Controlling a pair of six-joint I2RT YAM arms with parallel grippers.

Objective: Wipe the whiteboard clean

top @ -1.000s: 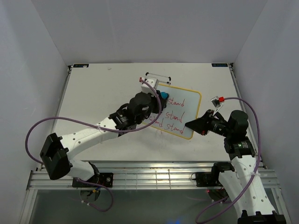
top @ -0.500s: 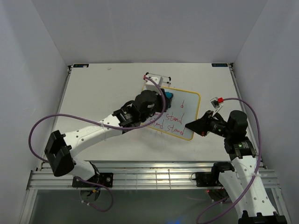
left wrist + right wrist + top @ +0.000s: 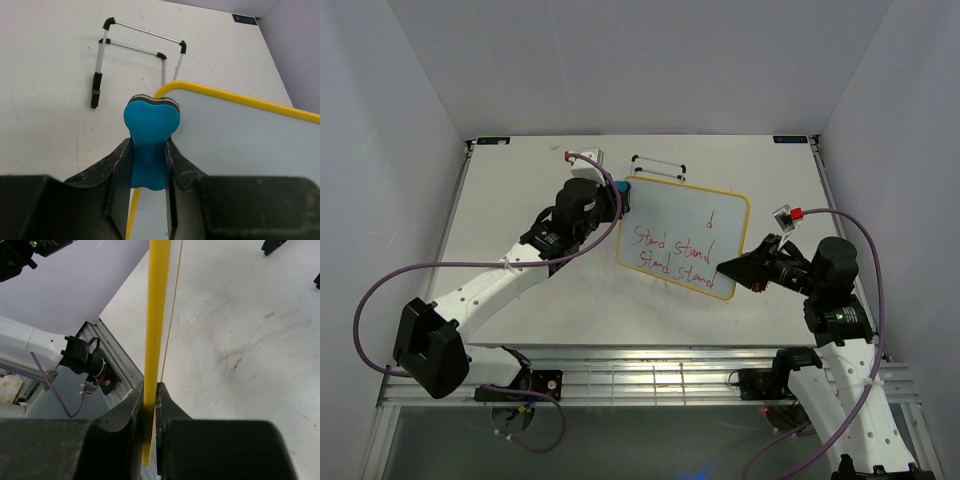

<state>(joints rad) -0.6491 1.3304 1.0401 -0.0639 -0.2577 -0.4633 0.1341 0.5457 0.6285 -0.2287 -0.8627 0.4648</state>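
Your left arm has swept the eraser [image 3: 151,117] leftward along the top line to the whiteboard's [image 3: 670,215] far-left corner; only a "d" remains there. Left jaws grasp the eraser. Right jaws pinch the board's right frame edge, steadying it right of the counter's [image 3: 510,175] middle. Two red lines [image 3: 672,258] run left-right, just nearward of the eraser.

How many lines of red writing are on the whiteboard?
3: a lone letter in the far right part of the whiteboard, a full line across the middle, and a second line below it. None looks hidden.
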